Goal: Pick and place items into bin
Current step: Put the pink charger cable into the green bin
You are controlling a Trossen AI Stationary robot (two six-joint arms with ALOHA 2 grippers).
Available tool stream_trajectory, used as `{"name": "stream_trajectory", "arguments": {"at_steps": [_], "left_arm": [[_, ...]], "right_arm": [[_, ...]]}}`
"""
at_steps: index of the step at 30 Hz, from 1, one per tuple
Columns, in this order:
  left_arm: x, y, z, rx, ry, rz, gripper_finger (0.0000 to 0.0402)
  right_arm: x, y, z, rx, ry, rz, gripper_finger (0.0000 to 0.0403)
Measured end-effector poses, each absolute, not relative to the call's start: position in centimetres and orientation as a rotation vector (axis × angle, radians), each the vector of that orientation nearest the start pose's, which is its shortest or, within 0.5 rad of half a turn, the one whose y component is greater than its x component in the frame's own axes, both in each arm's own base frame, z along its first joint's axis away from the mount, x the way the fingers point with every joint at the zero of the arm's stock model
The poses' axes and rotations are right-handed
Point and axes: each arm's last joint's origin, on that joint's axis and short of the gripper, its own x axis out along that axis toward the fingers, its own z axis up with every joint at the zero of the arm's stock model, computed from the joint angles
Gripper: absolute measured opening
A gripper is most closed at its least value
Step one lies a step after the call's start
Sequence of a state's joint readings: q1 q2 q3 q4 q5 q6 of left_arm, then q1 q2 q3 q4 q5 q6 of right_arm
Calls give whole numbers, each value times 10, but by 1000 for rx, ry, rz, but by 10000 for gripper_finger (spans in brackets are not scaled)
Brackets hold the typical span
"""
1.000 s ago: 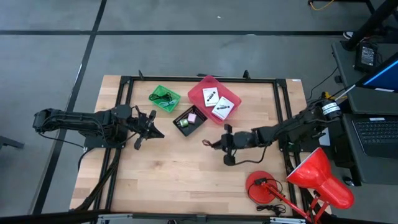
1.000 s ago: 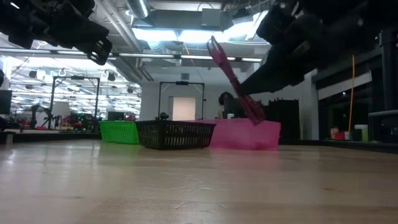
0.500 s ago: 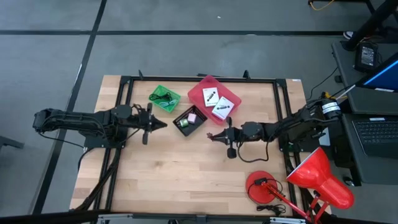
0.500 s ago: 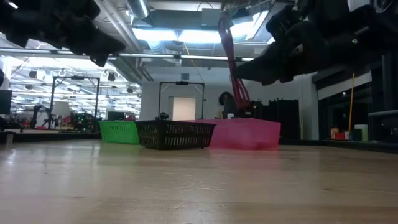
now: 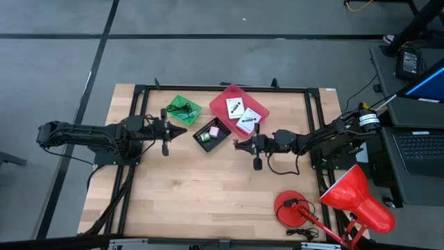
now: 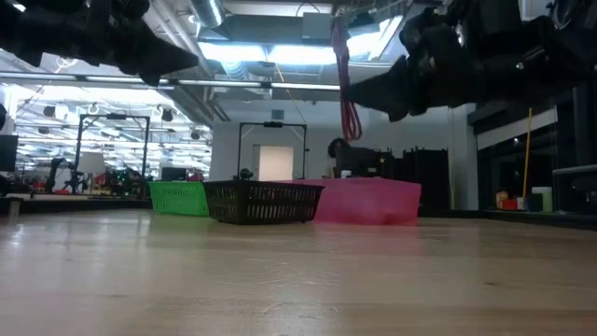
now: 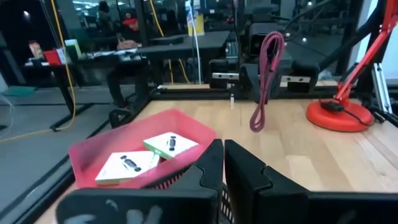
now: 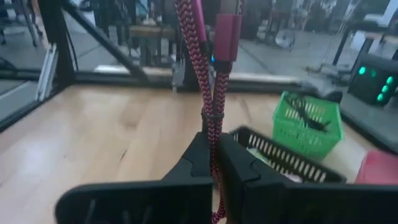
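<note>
Pink bin holds two cards [image 5: 248, 121]; right gripper [image 5: 238, 144] pinches one cord [image 6: 347, 84]; left gripper [image 5: 182, 132] pressed together, empty.

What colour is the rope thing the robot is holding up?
The cord is maroon-pink with a dark braided weave, seen best in the right wrist view, pinched in the right end effector.

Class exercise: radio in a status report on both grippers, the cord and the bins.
Right gripper shut on braided maroon cord, held above table near pink plastic bin. Left gripper shut, empty, beside black mesh bin. Path unobstructed.
</note>
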State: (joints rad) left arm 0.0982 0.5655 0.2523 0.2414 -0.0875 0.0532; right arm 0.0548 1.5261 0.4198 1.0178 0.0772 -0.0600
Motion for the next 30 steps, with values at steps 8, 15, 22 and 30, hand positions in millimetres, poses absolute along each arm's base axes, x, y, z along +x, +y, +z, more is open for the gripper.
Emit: {"name": "stream_trajectory", "arguments": {"at_steps": [8, 15, 22, 30], "left_arm": [[145, 20, 224, 112, 41, 203, 56], [149, 21, 219, 151, 78, 202, 131], [152, 21, 215, 143, 108, 200, 188], [153, 21, 220, 129, 51, 190, 195]], "right_arm": [[278, 6, 186, -139, -17, -47, 0], [287, -1, 195, -139, -20, -71, 0], [296, -3, 201, -136, 19, -75, 0], [296, -8, 200, -110, 35, -92, 0]]}}
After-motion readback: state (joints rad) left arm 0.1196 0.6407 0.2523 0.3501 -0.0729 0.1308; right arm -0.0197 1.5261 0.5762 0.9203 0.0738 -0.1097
